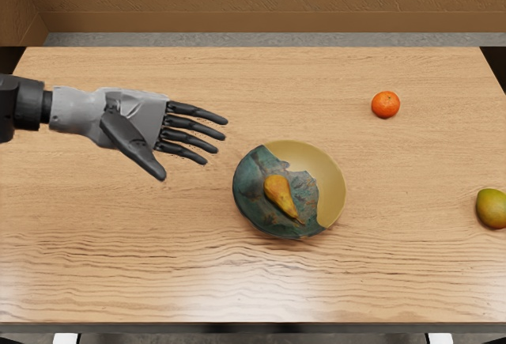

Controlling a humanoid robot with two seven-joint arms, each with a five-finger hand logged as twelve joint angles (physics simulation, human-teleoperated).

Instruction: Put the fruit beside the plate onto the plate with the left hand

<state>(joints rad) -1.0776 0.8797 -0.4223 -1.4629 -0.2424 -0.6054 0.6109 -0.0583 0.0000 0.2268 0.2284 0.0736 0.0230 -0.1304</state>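
Two fruits sat apart: an orange [386,104] toward the table's [158,265] far right corner, a mango [492,207] at its right edge. A pear [281,194] lay on the plate [328,170]. The left hand [146,128] hovered beside it, fingers [198,112] spread, empty.

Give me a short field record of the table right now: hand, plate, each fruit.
left hand: open, fingers spread, holding nothing, left of the plate
right hand: not in view
plate: middle of the table, teal and yellow
pear: lying on the plate
orange: on the table, beyond and right of the plate
green-yellow fruit: far right, apart from the plate
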